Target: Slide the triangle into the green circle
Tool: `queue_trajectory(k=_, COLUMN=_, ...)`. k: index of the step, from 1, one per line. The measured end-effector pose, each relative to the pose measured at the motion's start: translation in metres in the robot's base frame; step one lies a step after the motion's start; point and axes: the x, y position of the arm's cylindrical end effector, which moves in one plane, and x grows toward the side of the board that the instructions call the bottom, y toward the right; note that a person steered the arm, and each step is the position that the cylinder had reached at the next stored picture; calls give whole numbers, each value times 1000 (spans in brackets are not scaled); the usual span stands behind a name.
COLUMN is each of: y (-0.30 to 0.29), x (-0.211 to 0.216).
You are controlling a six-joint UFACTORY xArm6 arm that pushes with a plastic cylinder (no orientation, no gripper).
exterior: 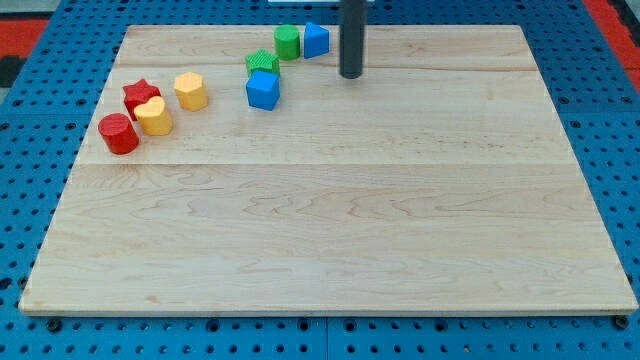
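The blue triangle (316, 40) is already sitting against the green circle (287, 42), both just left of my tip (351, 75), a bare rod gripping nothing.

The wooden board (330, 230) carries eight blocks. Near its top edge: green circle (287, 42) touching blue triangle (316, 40), green star (262, 63), blue cube (263, 89). Toward the left edge: yellow hexagon (190, 91), red star (141, 96), yellow heart (154, 117), red cylinder (118, 133).
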Motion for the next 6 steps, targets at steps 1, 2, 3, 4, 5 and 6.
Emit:
queue_trajectory(k=1, y=0, x=-32)
queue_trajectory(k=2, y=-8, x=-56)
queue_trajectory(k=3, y=-38, x=-65)
queue_trajectory(k=4, y=-75, x=-70)
queue_trajectory(k=5, y=-66, x=-70)
queue_trajectory(k=6, y=-69, x=-89)
